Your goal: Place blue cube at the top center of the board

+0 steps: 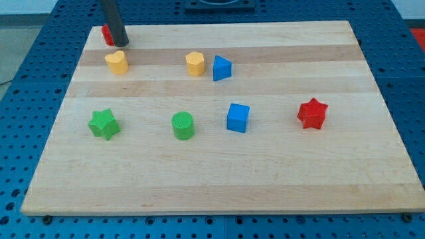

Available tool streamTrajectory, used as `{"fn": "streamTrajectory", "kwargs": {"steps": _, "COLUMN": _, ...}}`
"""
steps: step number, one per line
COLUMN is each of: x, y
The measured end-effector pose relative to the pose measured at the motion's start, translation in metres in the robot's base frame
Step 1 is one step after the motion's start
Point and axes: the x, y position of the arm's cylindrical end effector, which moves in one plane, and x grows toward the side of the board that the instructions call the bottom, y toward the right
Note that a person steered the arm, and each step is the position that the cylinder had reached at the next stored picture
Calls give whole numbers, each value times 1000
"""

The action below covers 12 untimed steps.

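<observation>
The blue cube [238,117] sits a little right of the board's middle. My tip [121,44] is at the board's top left corner, far from the cube, just right of a red block [106,34] that the rod partly hides. A blue triangular block [222,68] lies above the cube, next to a yellow hexagonal block [195,64].
A yellow heart-shaped block [116,62] lies just below my tip. A green star [104,124] and a green cylinder [183,125] are left of the cube. A red star [313,113] is to its right. The wooden board [279,179] rests on a blue perforated table.
</observation>
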Motion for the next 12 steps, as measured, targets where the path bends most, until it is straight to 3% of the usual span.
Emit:
{"fn": "streamTrajectory", "kwargs": {"steps": 3, "x": 34, "y": 25}}
{"fn": "streamTrajectory", "kwargs": {"steps": 4, "x": 20, "y": 97}}
{"fn": "streamTrajectory", "kwargs": {"steps": 6, "x": 7, "y": 340}}
{"fn": "streamTrajectory", "kwargs": {"steps": 7, "x": 51, "y": 441}}
{"fn": "streamTrajectory", "kwargs": {"steps": 8, "x": 127, "y": 483}}
{"fn": "streamTrajectory", "kwargs": {"steps": 9, "x": 207, "y": 485}}
{"fn": "streamTrajectory", "kwargs": {"steps": 10, "x": 277, "y": 451}}
{"fn": "streamTrajectory", "kwargs": {"steps": 11, "x": 313, "y": 388}}
{"fn": "streamTrajectory", "kwargs": {"steps": 12, "x": 318, "y": 313}}
